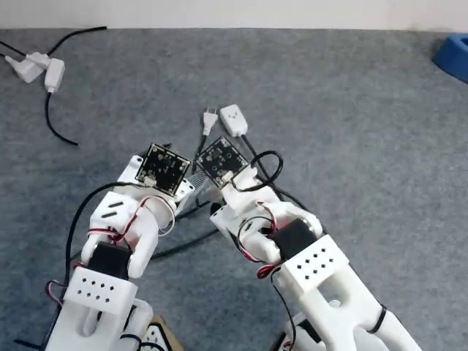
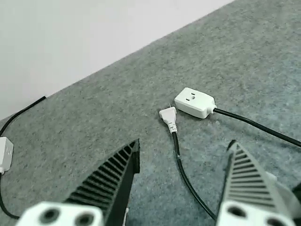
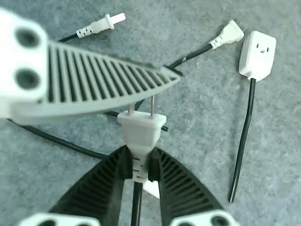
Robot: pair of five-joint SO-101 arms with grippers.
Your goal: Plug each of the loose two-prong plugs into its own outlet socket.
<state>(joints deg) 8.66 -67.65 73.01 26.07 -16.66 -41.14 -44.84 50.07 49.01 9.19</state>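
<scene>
- High view: the plug (image 1: 210,118) lies loose just beside the socket (image 1: 234,119), not inserted.
- Left wrist view: the left claw (image 2: 185,146) is spread apart and empty, with that plug ahead of it.
- Right wrist view: the right claw (image 3: 141,156) is clamped on a second plug (image 3: 141,132), prongs outward. A third plug (image 3: 101,24) lies loose. By my reading, some plugs are already in sockets at the far left; the other insertions remain.

No text, label or number can be read anywhere.

Grey flecked carpet-like table (image 1: 351,131). White plastic two-prong plug (image 3: 140,134), silver prongs. White rectangular plastic outlet socket (image 3: 257,54). Black rubber cords (image 3: 244,141) on both. Right tool (image 3: 140,153), left tool (image 2: 185,142): black ribbed fingers (image 2: 113,174), white bodies. Blue rounded object (image 1: 455,55). Plain off-white wall (image 2: 70,37).
</scene>
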